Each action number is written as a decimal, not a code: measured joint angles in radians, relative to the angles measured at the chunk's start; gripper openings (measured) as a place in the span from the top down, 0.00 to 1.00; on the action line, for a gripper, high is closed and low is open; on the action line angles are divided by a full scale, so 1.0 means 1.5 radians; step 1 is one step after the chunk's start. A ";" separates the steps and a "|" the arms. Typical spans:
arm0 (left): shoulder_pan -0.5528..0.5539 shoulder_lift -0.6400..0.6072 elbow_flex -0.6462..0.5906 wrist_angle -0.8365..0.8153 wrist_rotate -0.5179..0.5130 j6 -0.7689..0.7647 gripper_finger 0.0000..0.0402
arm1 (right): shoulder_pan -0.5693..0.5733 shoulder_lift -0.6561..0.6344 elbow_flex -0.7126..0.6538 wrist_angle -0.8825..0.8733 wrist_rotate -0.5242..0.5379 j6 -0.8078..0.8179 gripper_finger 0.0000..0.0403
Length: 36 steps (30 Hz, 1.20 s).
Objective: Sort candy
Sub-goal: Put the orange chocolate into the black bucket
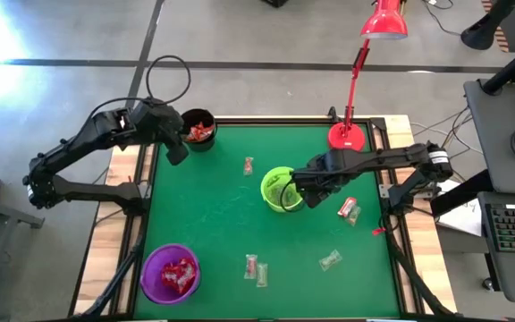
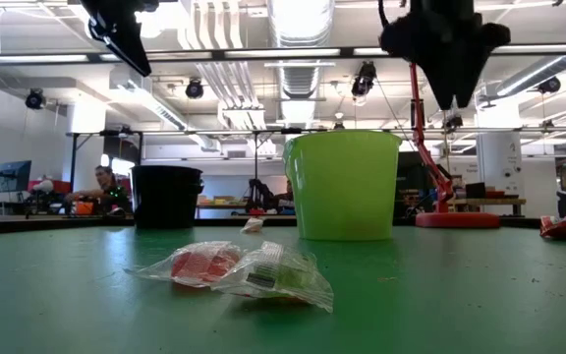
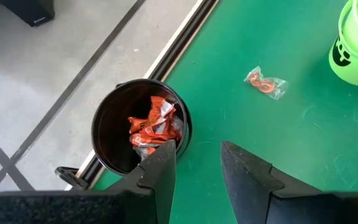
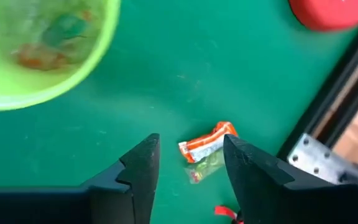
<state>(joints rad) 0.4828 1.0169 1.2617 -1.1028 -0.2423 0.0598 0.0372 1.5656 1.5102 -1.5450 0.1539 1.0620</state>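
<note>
Wrapped candy lies scattered on the green mat: one piece (image 1: 249, 165) mid-table, a red-orange one with a pale one (image 1: 348, 209) at the right, and others (image 1: 330, 259), (image 1: 256, 268) near the front. More fills the black cup (image 1: 199, 130), the purple cup (image 1: 170, 273) and the green cup (image 1: 280, 188). My left gripper (image 3: 197, 168) hangs open above the mat beside the black cup (image 3: 142, 124), with nothing between its fingers. My right gripper (image 4: 188, 168) points down, open, high over the mat between the green cup (image 4: 42, 50) and the red-orange candy (image 4: 207, 144).
A red desk lamp stands with its base (image 1: 347, 134) on the mat's far right corner, and its arm rises over the table. The mat's raised black rail (image 4: 328, 106) runs close to the right-hand candy. Two candies (image 2: 234, 270) lie just before the low camera.
</note>
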 joint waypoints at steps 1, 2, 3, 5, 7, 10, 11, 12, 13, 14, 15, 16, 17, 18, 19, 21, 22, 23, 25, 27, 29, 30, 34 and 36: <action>0.000 0.000 0.000 0.000 0.000 0.000 0.72 | 0.000 -0.001 -0.012 -0.001 0.001 0.020 0.57; 0.000 -0.001 0.000 0.000 0.001 -0.001 0.72 | 0.000 -0.002 -0.025 -0.001 0.003 0.043 0.56; 0.000 -0.002 -0.001 0.000 0.002 -0.001 0.72 | 0.000 -0.004 -0.041 -0.001 0.009 0.069 0.55; 0.000 -0.002 -0.001 -0.001 0.012 -0.001 0.72 | 0.000 -0.005 -0.073 -0.001 0.021 0.131 0.55; -0.001 -0.003 -0.001 -0.004 0.017 -0.001 0.72 | 0.000 -0.008 -0.108 -0.001 0.023 0.190 0.54; -0.003 -0.003 -0.001 -0.012 0.017 -0.001 0.72 | 0.000 -0.011 -0.158 0.003 0.026 0.266 0.54; -0.003 -0.003 -0.001 -0.013 0.017 0.000 0.72 | 0.000 -0.013 -0.172 0.005 0.026 0.286 0.54; -0.003 -0.003 -0.001 -0.014 0.017 0.002 0.72 | 0.000 -0.015 -0.184 0.006 0.026 0.301 0.54; -0.003 -0.003 -0.001 -0.015 0.017 0.003 0.72 | 0.000 -0.020 -0.195 0.008 0.025 0.312 0.54; -0.003 -0.003 -0.001 -0.015 0.017 0.005 0.72 | 0.000 -0.026 -0.206 0.010 0.023 0.319 0.54; -0.003 -0.003 -0.001 -0.015 0.017 0.005 0.72 | 0.000 -0.032 -0.215 0.013 0.020 0.324 0.54; -0.003 -0.003 -0.001 -0.015 0.017 0.005 0.72 | 0.000 -0.040 -0.224 0.018 0.019 0.327 0.54; -0.003 -0.003 -0.001 -0.015 0.017 0.005 0.72 | 0.000 -0.051 -0.235 0.026 0.017 0.332 0.54; -0.003 -0.003 -0.001 -0.015 0.017 0.006 0.72 | 0.000 -0.063 -0.245 0.035 0.016 0.341 0.54; -0.003 -0.003 -0.001 -0.015 0.017 0.006 0.72 | 0.000 -0.078 -0.258 0.048 0.016 0.349 0.55; -0.003 -0.003 -0.001 -0.015 0.017 0.006 0.72 | 0.000 -0.114 -0.287 0.084 0.016 0.369 0.55; -0.003 -0.003 -0.001 -0.015 0.017 0.006 0.72 | 0.000 -0.133 -0.303 0.104 0.016 0.381 0.56; -0.003 -0.003 -0.001 -0.015 0.017 0.006 0.72 | 0.000 -0.150 -0.320 0.123 0.016 0.393 0.56; -0.003 -0.003 -0.001 -0.014 0.017 0.006 0.72 | 0.000 -0.181 -0.353 0.151 0.015 0.422 0.57; -0.003 -0.003 -0.001 -0.014 0.017 0.006 0.72 | 0.000 -0.205 -0.378 0.168 0.015 0.454 0.57; -0.002 -0.003 -0.001 -0.014 0.017 0.006 0.72 | 0.000 -0.220 -0.395 0.187 0.011 0.471 0.58; -0.002 -0.003 -0.001 -0.014 0.017 0.006 0.72 | 0.001 -0.225 -0.402 0.201 0.005 0.472 0.58; -0.002 -0.003 -0.001 -0.013 0.017 0.006 0.72 | 0.008 -0.228 -0.426 0.235 -0.006 0.467 0.57; -0.002 -0.003 -0.001 -0.013 0.017 0.006 0.72 | 0.008 -0.222 -0.440 0.240 -0.019 0.472 0.57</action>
<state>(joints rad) 0.4793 1.0126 1.2598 -1.1225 -0.2169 0.0692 0.0489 1.2322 0.8506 -1.1844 0.1257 1.7702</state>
